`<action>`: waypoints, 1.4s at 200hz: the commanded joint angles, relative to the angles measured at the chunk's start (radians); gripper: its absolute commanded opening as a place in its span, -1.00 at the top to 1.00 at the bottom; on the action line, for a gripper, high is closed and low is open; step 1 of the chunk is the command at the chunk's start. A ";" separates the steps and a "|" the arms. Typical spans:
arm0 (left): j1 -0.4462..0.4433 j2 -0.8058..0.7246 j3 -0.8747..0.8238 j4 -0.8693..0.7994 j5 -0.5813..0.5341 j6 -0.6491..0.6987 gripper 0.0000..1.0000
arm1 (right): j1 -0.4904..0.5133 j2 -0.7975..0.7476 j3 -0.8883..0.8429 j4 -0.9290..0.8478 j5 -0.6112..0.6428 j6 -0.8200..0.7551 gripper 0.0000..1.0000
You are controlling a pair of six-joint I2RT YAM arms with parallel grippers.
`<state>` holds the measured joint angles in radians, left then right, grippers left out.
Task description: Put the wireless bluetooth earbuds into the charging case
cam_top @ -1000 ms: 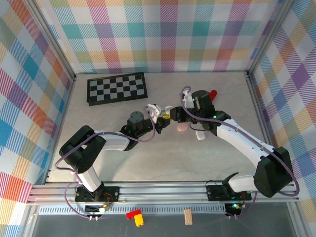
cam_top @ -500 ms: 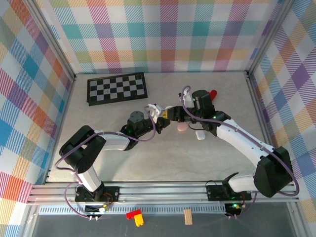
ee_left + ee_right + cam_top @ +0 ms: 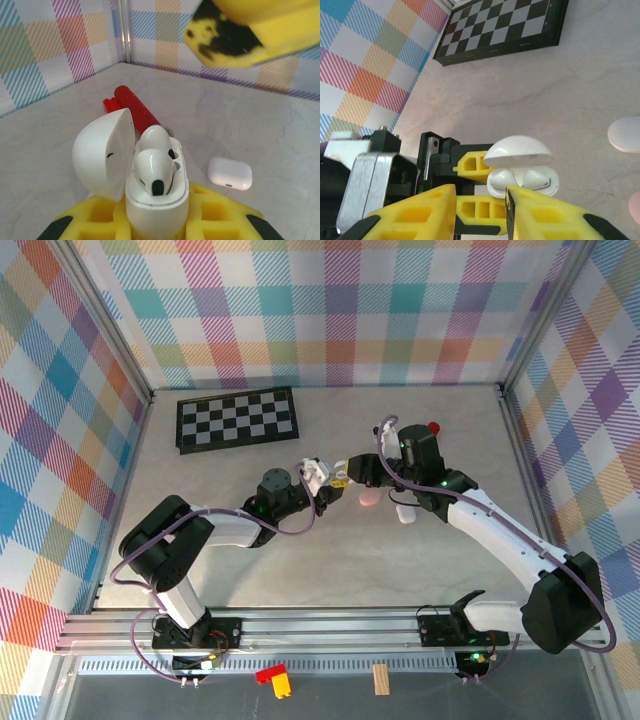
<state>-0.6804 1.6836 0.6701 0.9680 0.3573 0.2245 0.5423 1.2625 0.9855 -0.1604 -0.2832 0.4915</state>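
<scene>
Lighting's bright, even and pretty diffuse, so the table (image 3: pixel 330 550) just gets faint soft shadows under the arms (image 3: pixel 490 525), no harsh glare anywhere. Top view is sharp all over; in the left wrist view the charging case (image 3: pixel 157 200) is crisp with a mild sheen, but the yellow finger (image 3: pixel 250 30) hanging close to the lens is a blurry blob.

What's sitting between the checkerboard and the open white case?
Nothing sits there. In the right wrist view, just bare table lies between the checkerboard and the open case.
</scene>
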 commanded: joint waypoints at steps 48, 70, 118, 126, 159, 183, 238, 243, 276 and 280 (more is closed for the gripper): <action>-0.008 -0.104 0.012 -0.162 0.056 0.259 0.92 | -0.006 0.196 0.281 -0.280 0.048 -0.135 0.35; -0.008 -0.129 0.016 -0.200 0.067 0.276 0.92 | -0.005 0.284 0.382 -0.377 0.016 -0.177 0.39; -0.008 -0.163 0.023 -0.236 0.014 0.229 0.92 | -0.005 0.365 0.458 -0.495 -0.053 -0.239 0.42; -0.007 -0.165 0.026 -0.241 -0.002 0.213 0.92 | -0.005 0.359 0.449 -0.503 -0.054 -0.245 0.42; 0.002 -0.156 0.048 -0.256 -0.017 0.137 0.91 | -0.006 0.304 0.402 -0.511 -0.059 -0.271 0.42; 0.016 -0.151 0.064 -0.259 -0.022 0.075 0.92 | -0.006 0.267 0.380 -0.520 -0.064 -0.291 0.42; 0.071 -0.182 0.073 -0.333 0.225 0.040 0.91 | -0.017 0.135 0.302 -0.441 -0.013 -0.364 0.22; 0.081 -0.188 0.084 -0.377 0.293 0.047 0.91 | -0.018 0.119 0.292 -0.432 -0.027 -0.390 0.17; 0.119 -0.223 0.147 -0.588 0.503 0.110 0.91 | -0.019 0.002 0.200 -0.401 -0.137 -0.652 -0.05; 0.119 -0.229 0.150 -0.610 0.517 0.126 0.89 | -0.019 -0.008 0.192 -0.405 -0.161 -0.680 -0.08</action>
<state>-0.5762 1.5112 0.7650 0.5140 0.6571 0.2874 0.5289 1.3224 1.2266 -0.5995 -0.3271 0.0460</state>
